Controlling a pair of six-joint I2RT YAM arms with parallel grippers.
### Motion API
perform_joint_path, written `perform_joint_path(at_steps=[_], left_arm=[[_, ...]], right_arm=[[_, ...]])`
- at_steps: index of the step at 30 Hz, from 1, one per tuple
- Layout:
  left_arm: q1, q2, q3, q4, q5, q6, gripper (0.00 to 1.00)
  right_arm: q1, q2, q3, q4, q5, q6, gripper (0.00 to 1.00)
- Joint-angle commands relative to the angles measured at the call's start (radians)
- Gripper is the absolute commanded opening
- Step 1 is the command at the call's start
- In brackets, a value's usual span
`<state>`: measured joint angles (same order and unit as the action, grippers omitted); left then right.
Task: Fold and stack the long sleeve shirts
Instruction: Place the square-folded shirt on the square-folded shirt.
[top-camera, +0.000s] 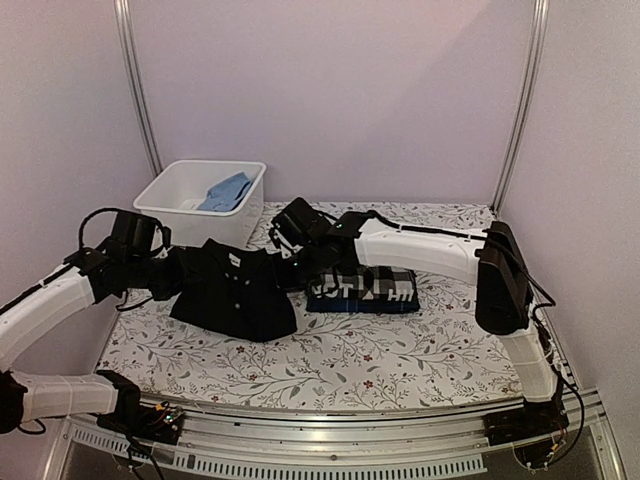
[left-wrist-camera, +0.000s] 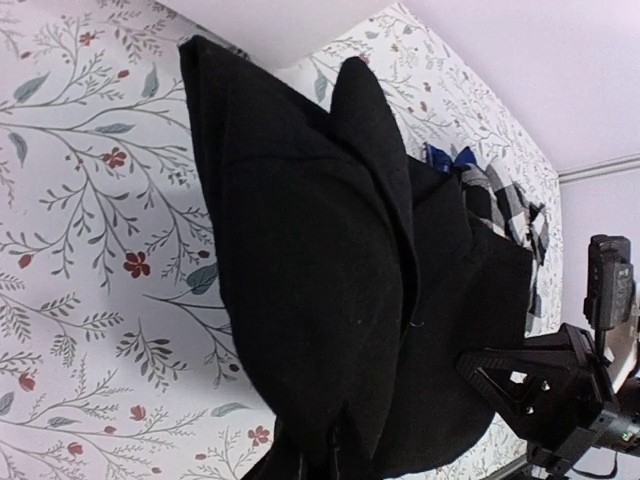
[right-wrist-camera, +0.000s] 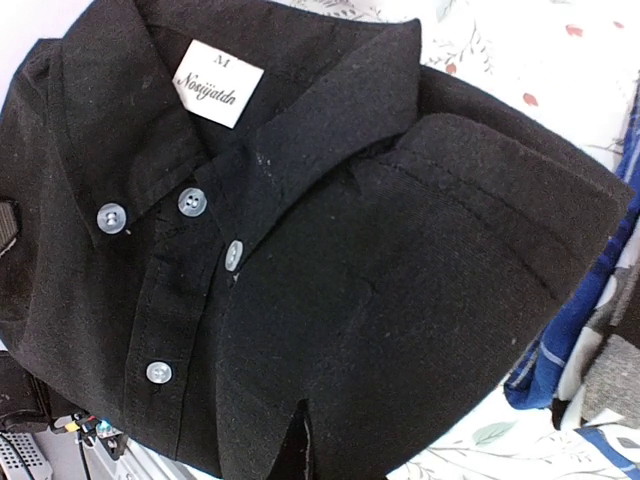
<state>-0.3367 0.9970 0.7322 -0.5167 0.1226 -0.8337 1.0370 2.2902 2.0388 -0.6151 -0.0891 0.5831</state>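
Pale lilac walls close in a desk (top-camera: 350, 360) covered with a leaf-and-berry print. The left claw (top-camera: 178, 272) is clenched on the left edge of the black collared shirt (top-camera: 235, 290). In its wrist view the fingertips are buried in dark cloth at the bottom of the picture. The right claw (top-camera: 293, 262) is clenched on the same shirt's right edge, near the collar.

The shirt hangs between the two claws as a folded bundle over the left half of the desk. Whether its lower edge touches the surface I cannot tell. The right wrist view shows its collar uppermost, with a white label (right-wrist-camera: 218, 83) inside and small pale buttons (right-wrist-camera: 191, 202) down the placket.

Just to the right lies a folded checked shirt (top-camera: 365, 285). A dark garment with white lettering (top-camera: 330, 292) shows at the near-left edge of that pile. At the back left stands a white bin (top-camera: 165, 195) with a blue cloth (top-camera: 225, 192) inside.
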Motion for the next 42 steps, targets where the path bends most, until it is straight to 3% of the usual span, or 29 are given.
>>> perform_joint_path(at_steps=[1, 11, 23, 32, 42], left_arm=[[-0.053, 0.061, 0.116, 0.009, 0.019, 0.021, 0.0], [-0.202, 0.349, 0.407, 0.077, 0.012, 0.019, 0.0], [-0.314, 0.809, 0.793, 0.12, 0.039, -0.01, 0.0], [-0.315, 1.006, 0.857, 0.153, 0.094, -0.017, 0.0], [-0.312, 1.091, 0.869, 0.142, 0.069, 0.001, 0.0]], right_arm=[[-0.037, -0.117, 0.027, -0.063, 0.054, -0.057, 0.0], [-0.205, -0.34, -0.181, -0.087, 0.139, -0.141, 0.0], [-0.479, -0.536, -0.445, -0.029, 0.05, -0.226, 0.0], [-0.563, -0.537, -0.565, 0.022, 0.032, -0.247, 0.0], [-0.596, -0.495, -0.681, 0.076, 0.044, -0.232, 0.02]])
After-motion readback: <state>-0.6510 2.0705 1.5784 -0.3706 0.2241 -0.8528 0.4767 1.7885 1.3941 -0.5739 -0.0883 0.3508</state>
